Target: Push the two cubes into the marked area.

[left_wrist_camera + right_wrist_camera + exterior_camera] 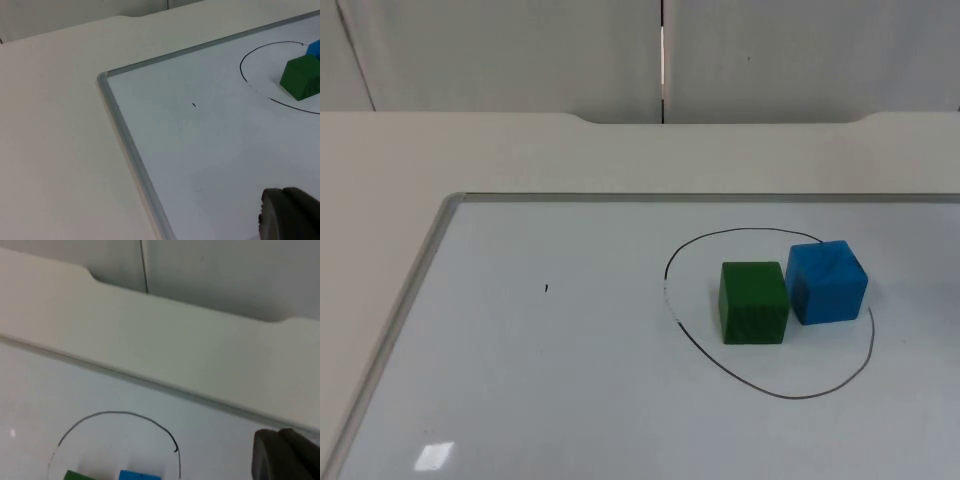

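The green cube [753, 302] and blue cube [827, 282] sit touching inside the ring [682, 325], toward the surface's [520, 380] right edge. They look light, hard, easy to push on flat sides. Both hands are closed.

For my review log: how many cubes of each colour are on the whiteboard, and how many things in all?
Green cube: 1, inside the drawn ring.
Blue cube: 1, at the ring's far edge, beside the green cube.
Total: 2 cubes on the whiteboard.
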Available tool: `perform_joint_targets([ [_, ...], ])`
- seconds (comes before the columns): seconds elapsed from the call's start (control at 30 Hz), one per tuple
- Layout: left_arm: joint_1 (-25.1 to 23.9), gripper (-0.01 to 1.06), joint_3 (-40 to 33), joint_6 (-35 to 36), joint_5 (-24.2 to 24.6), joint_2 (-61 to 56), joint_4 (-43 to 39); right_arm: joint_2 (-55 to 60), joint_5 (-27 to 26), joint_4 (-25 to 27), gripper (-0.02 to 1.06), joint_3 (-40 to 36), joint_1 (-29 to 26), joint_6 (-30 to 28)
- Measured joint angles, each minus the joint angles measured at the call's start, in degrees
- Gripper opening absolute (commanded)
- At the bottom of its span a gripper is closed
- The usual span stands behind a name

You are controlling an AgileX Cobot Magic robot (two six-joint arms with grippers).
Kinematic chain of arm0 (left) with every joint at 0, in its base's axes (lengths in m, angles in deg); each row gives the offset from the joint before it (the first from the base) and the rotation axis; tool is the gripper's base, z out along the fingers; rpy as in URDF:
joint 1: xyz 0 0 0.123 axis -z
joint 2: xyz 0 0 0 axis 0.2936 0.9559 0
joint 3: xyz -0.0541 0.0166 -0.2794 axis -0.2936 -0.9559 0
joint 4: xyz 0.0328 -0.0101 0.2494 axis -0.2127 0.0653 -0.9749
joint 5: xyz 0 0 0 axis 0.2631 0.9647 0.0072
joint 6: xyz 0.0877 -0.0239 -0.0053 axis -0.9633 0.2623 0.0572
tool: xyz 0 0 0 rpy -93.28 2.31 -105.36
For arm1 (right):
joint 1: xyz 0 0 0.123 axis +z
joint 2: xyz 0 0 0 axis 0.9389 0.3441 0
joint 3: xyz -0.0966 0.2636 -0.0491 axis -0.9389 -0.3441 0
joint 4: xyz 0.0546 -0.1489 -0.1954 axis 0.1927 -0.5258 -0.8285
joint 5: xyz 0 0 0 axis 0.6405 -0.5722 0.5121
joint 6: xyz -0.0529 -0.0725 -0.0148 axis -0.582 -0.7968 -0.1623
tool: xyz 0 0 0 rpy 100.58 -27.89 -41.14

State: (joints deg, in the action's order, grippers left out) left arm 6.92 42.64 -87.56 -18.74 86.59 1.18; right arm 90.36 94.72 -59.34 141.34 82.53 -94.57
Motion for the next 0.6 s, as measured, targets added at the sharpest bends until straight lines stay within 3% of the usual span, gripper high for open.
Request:
perform_joint_targets([
  [0.17, 0.0, 0.00, 0.0, 0.0, 0.0, 0.0, 0.0, -6.2, 0.9, -0.6, 0.00, -1.5, 0.0, -0.1],
  [0.6, 0.0, 0.00, 0.0, 0.0, 0.0, 0.0, 0.0, -22.9, 1.1, -1.9, 0.00, -14.9, 0.0, -0.2],
])
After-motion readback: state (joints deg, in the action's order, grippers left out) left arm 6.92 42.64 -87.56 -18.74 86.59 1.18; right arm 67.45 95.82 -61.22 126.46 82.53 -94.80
